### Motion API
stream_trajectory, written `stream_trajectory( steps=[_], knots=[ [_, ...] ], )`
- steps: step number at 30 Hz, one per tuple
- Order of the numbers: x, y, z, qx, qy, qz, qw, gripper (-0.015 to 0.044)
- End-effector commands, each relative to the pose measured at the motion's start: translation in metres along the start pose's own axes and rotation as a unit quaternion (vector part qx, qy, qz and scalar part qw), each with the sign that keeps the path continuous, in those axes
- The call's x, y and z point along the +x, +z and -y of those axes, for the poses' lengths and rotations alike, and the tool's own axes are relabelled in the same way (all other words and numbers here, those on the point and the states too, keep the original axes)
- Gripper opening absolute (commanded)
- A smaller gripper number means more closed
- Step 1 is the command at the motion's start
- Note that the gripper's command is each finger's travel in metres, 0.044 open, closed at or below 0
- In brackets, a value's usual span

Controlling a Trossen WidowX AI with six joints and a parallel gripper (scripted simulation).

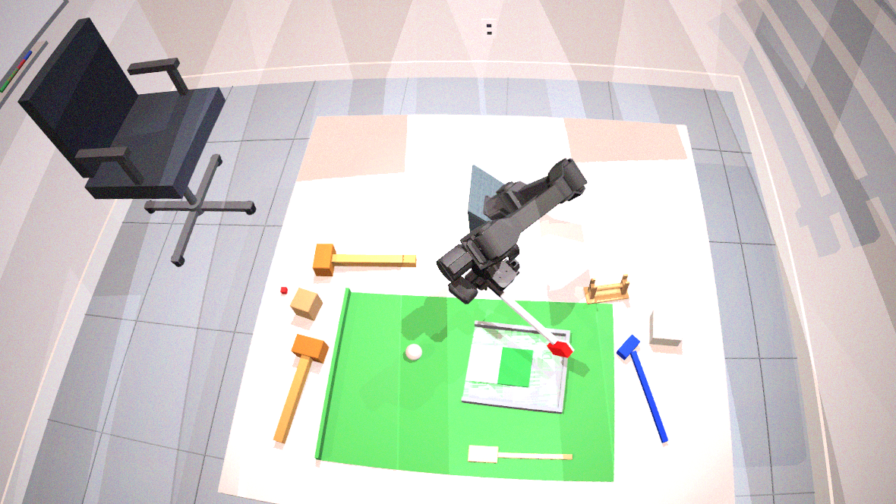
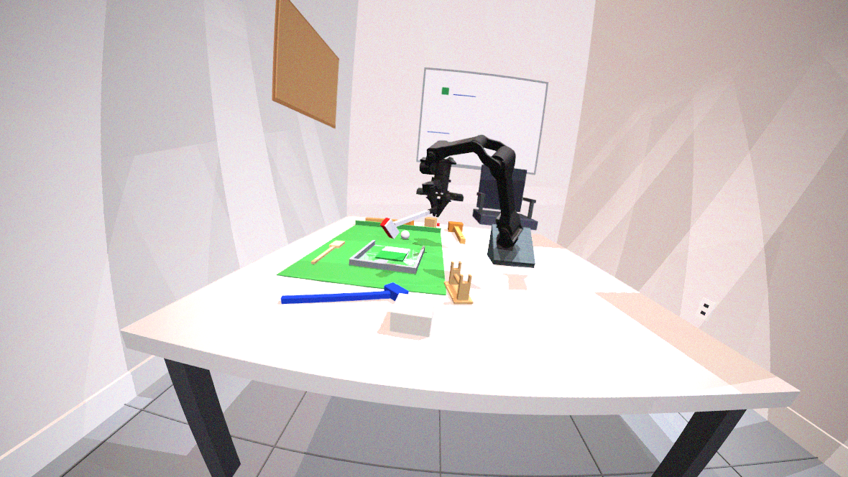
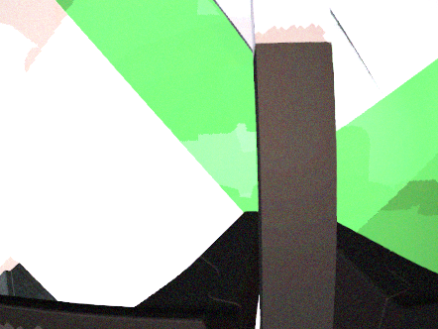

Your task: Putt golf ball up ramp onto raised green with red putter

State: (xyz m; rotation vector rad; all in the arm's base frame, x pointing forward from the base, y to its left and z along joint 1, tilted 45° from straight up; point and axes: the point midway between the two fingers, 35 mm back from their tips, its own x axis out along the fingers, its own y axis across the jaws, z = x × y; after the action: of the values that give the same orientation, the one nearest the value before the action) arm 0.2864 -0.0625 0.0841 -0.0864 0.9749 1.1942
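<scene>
Across the green mat [image 1: 376, 407] [image 2: 320, 266], I have my gripper [image 1: 491, 287] [image 2: 435, 212] nearly closed, pinching the red putter [image 1: 529, 320] [image 2: 409, 219] by its handle end, head raised. The white ball [image 1: 413, 351] [image 2: 404, 235] sits on the mat, apart from the gripper and lower than it.

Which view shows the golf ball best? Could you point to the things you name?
The top view: the golf ball [image 1: 413, 352] [image 2: 404, 235] sits unobstructed on the green mat [image 1: 376, 407] [image 2: 314, 269]. The exterior view shows it small and distant; the wrist view doesn't show it.
</scene>
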Motion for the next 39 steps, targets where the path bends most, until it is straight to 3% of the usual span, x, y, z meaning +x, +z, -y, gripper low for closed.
stream_trajectory(
  steps=[1,15,30,39],
  knots=[
    [-0.006,-0.023,0.017,0.062,-0.009,-0.003,0.998,0.0],
    [-0.016,-0.114,0.058,0.264,-0.022,-0.02,0.964,0.0],
    [-0.013,-0.222,0.073,0.458,-0.02,-0.039,0.888,0.0],
    [-0.002,-0.227,0.073,0.466,-0.02,-0.039,0.884,0.0]
  ],
)
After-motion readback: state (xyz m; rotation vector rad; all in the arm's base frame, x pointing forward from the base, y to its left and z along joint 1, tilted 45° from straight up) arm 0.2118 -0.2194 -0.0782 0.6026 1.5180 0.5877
